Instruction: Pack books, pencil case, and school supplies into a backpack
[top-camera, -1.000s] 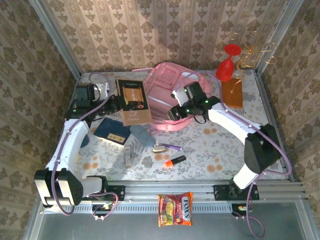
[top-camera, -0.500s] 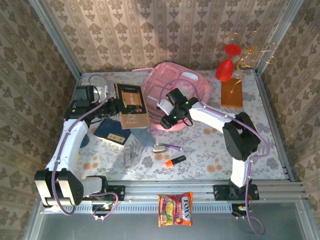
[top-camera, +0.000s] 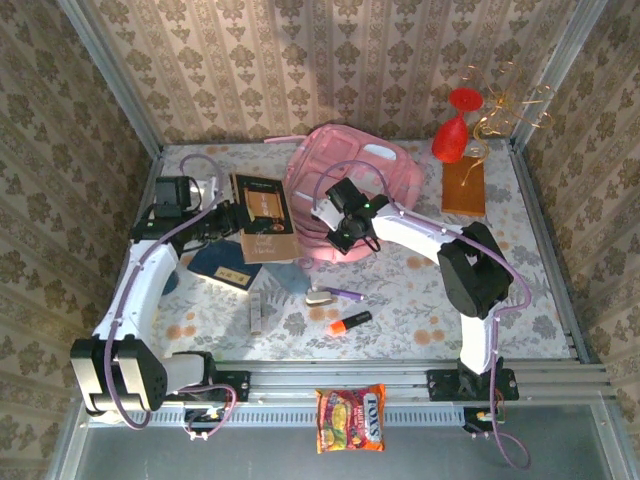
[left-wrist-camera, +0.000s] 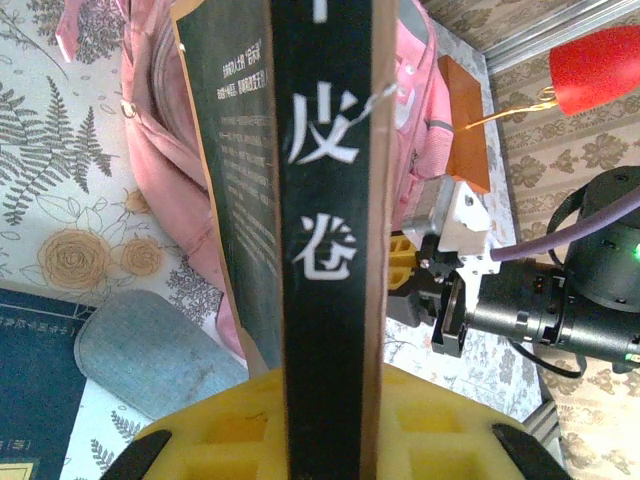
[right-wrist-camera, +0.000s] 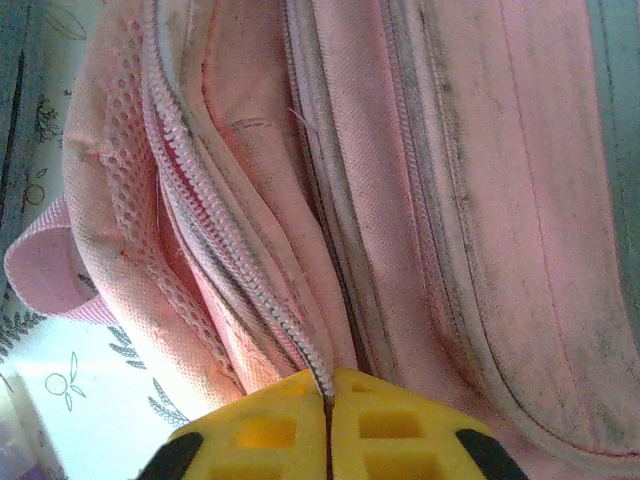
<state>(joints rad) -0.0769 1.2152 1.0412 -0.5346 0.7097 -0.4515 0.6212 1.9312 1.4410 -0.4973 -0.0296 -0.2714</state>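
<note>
The pink backpack (top-camera: 360, 175) lies at the back middle of the table. My right gripper (top-camera: 335, 232) is at its near left edge, shut on a zip seam (right-wrist-camera: 318, 370) of the pink fabric (right-wrist-camera: 450, 200). The brown and tan book (top-camera: 265, 215) is held off the table just left of the backpack, with my left gripper (top-camera: 236, 216) shut on its black spine (left-wrist-camera: 325, 250). The navy book (top-camera: 222, 262) and the grey-blue pencil case (top-camera: 290, 273) lie under and beside it. An orange-and-black marker (top-camera: 350, 322), a purple pen (top-camera: 346, 295), a beige piece (top-camera: 320, 297) and a pale stick (top-camera: 256, 312) lie in front.
An orange-brown slab (top-camera: 463, 185), a red goblet shape (top-camera: 453, 125) and a gold wire ornament (top-camera: 500, 115) stand at the back right. An orange snack packet (top-camera: 350, 418) lies off the table on the near rail. Metal frame posts border the table.
My right gripper has moved left along the backpack's near edge and closed on the zip seam. The left arm and its book have shifted slightly nearer.
</note>
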